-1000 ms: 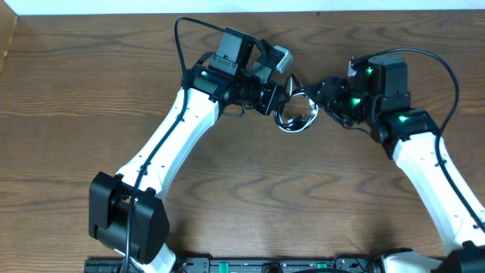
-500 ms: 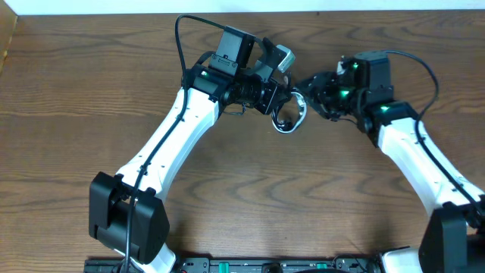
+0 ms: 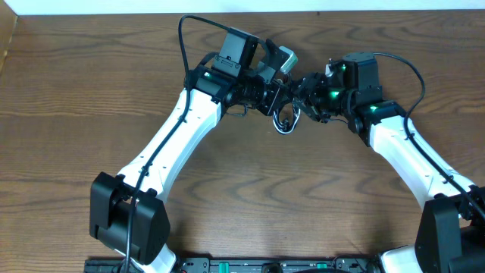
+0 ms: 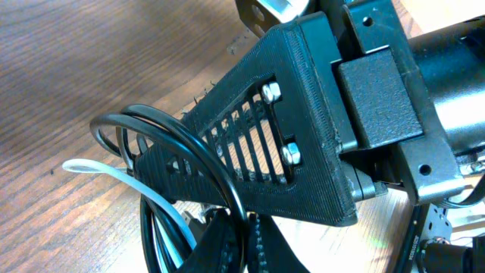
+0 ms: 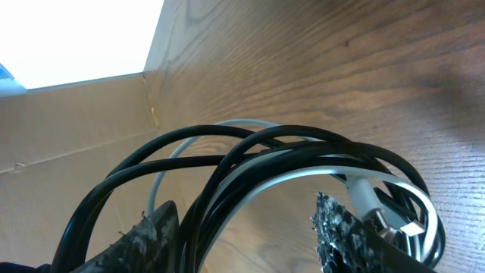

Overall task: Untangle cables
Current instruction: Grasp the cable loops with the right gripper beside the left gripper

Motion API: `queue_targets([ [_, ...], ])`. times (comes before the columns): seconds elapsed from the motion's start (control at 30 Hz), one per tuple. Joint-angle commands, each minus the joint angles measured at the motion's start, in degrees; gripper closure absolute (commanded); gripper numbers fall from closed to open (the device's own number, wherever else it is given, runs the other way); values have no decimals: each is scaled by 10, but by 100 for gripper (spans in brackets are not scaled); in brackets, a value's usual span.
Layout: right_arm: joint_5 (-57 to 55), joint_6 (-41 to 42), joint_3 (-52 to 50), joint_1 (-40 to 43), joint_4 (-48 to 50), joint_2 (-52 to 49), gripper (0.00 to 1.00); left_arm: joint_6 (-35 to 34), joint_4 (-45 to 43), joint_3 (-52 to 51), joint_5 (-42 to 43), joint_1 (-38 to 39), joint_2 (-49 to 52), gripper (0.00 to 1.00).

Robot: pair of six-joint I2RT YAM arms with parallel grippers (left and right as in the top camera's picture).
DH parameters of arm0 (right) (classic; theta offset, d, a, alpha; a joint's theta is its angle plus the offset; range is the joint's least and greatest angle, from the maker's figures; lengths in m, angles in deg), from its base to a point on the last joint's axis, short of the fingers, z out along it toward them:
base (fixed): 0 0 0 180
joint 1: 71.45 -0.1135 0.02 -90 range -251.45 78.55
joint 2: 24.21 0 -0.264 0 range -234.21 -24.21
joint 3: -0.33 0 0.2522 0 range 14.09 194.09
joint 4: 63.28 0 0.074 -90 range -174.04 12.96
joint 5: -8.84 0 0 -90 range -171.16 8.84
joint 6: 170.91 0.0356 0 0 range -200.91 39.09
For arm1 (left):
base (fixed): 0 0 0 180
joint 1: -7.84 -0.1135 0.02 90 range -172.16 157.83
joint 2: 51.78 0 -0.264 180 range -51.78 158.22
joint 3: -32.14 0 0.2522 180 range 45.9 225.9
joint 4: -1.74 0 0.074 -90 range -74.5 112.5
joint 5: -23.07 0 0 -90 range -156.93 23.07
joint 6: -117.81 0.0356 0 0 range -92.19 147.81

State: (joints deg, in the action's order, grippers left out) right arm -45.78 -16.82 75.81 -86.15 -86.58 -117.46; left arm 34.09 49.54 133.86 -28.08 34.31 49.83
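The cables [image 3: 286,119] form a small tangle of black and white loops hanging between the two grippers at the table's back centre. My left gripper [image 3: 279,97] is shut on a black cable [image 4: 204,163]; the strand is pinched between its jaws [image 4: 246,243], with a white cable [image 4: 114,168] looping beside it. My right gripper [image 3: 301,92] is almost touching the left one, and one of its black fingers [image 4: 288,136] fills the left wrist view. In the right wrist view its jaws [image 5: 246,235] stand apart, with black cables [image 5: 250,152] and a white cable [image 5: 227,125] running through the gap.
The wooden table [image 3: 242,197] spreads out below both arms. Its far edge [image 3: 379,11] lies close behind the grippers. A cardboard wall [image 5: 76,121] stands past that edge in the right wrist view. A white plug [image 5: 371,201] lies by the right finger.
My right arm has swung left until its gripper is against the left gripper. The cable bundle has shifted left and bunched up smaller. The left arm has hardly moved.
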Motion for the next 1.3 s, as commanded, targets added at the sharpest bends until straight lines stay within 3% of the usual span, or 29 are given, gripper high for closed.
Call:
queue_targets([
  [0.0, 11, 8, 4, -8, -1, -9, 45, 7, -5, 3, -5, 5, 3, 92],
  [0.37, -9, 48, 4, -24, 68, -82, 50, -25, -10, 3, -5, 26, 3, 92],
  [0.53, -9, 29, 4, -24, 69, -107, 65, -82, -39, 3, -5, 22, 2, 92],
  [0.8, -35, -143, 4, -6, -45, -110, 92, -167, -64, 3, -5, -11, 1, 93],
  [1.13, -52, -335, 4, 45, -181, -109, 90, -181, -4, 3, -5, -50, 1, 93],
  [1.27, -11, -444, 5, 47, -204, -108, 79, -218, 30, 3, -5, -45, 2, 93],
])
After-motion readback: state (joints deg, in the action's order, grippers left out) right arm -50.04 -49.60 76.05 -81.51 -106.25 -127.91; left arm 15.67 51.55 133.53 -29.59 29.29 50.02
